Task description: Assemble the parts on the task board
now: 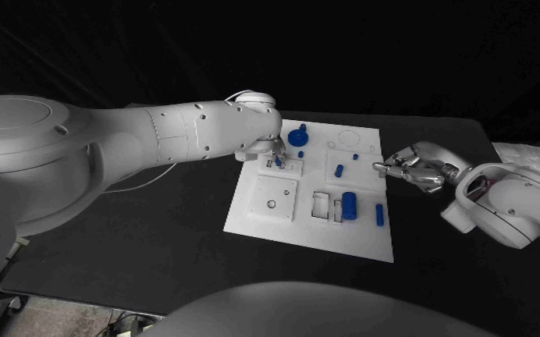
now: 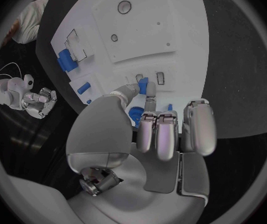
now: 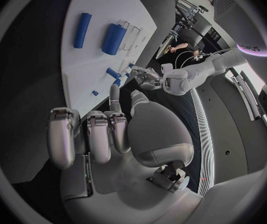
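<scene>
Over the white board's (image 1: 257,216) far left | left hand (image 1: 270,152) pinches a small blue peg (image 2: 143,87) at a slot | right hand (image 1: 407,167) curled, holding nothing, just off the right edge | bare black table (image 1: 168,228) both sides

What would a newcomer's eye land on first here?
The left hand over the task board, pinching a small blue part at a slot near the board's far left. Then the right hand at the board's right edge, holding nothing, and the large blue cylinder lying nearer the robot.
</scene>
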